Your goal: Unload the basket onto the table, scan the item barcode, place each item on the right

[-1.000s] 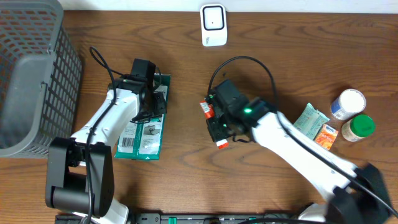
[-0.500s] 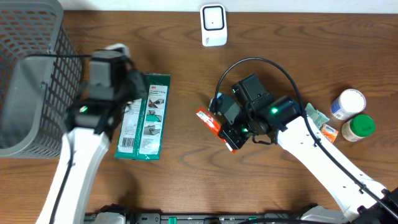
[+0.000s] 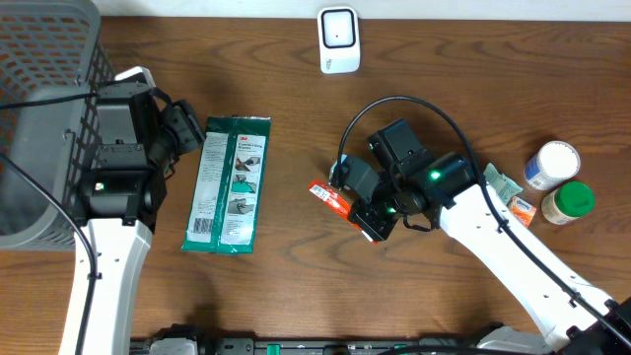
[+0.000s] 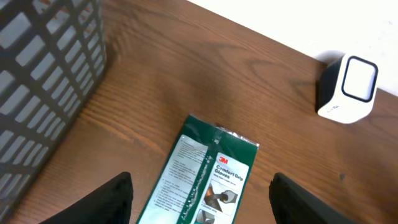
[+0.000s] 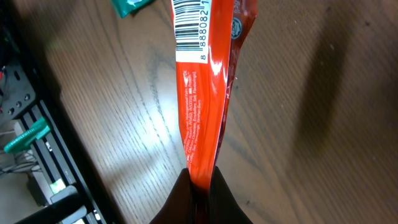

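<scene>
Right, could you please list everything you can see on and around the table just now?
table: one, brown, beneath everything
basket: one, grey, far left
scanner: one, white, top centre
green packet: one, green, left of centre
red packet: one, red, centre, gripped at one end
teal sachet: one, teal, right
orange sachet: one, orange, beside the teal sachet
bottle: one, white cap, far right
jar: one, green lid, beside the bottle
left pincer: one, black, open, near the basket
right pincer: one, black, shut on the red packet
</scene>
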You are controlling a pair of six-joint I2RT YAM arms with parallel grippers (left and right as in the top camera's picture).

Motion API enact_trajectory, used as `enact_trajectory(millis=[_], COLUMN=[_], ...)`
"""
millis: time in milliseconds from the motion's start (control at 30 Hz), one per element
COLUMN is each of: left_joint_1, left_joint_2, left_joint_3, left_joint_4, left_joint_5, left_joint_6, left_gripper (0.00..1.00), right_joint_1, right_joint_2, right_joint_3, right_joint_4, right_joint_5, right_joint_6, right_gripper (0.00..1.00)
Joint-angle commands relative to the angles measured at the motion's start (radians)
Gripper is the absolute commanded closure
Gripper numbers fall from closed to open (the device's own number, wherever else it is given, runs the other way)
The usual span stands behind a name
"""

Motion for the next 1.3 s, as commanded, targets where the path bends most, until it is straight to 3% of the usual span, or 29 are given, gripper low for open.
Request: enact_trajectory(millis=[0,67,100,400,533,700,933,1267], left_joint_1=[0.008,0.008,0.008,0.008,0.008,0.008,0.008,0.008], left_joint_2=[0.006,0.006,0.006,0.006,0.006,0.006,0.006,0.006], left_joint_3=[0.015,0.015,0.015,0.015,0.014,0.014,0.014,0.015], left_joint_4=[-0.003,-0.015,-0.023,-0.069,-0.069,-0.069,-0.069,-0.069], left_joint_5=[-0.013,-0.013,-0.013,-0.013,-0.013,-0.013,-0.013,-0.013], left_joint_6=[0.005,0.005,0.005,0.005,0.005,0.005,0.005,0.005], left_gripper=[0.25,0.24,0.16,0.15,0.15,0.15,0.15,0.15], right_joint_1=[-0.006,-0.006,-0.006,-0.004,-0.004,-0.004,-0.006,0.029], right_joint_2=[-0.017,-0.017,-0.017,-0.017,-0.017,-0.017,-0.017,-0.017], right_joint_3=[0.003,0.003,0.003,0.003,0.003,0.003,0.044,0.057], right_joint_4=[0.000,0.000,-0.001,-0.019,-0.019,-0.017,0.055,0.104], right_joint_5=[0.013,0.013,0.013,0.001,0.001,0.001,0.212,0.283], right_joint_6=[-0.082,-0.089,-0.089,-0.356,-0.395,-0.383,-0.082,-0.067], right_gripper=[0.99,0.99,0.99,0.99,0.99,0.99,0.99,0.99])
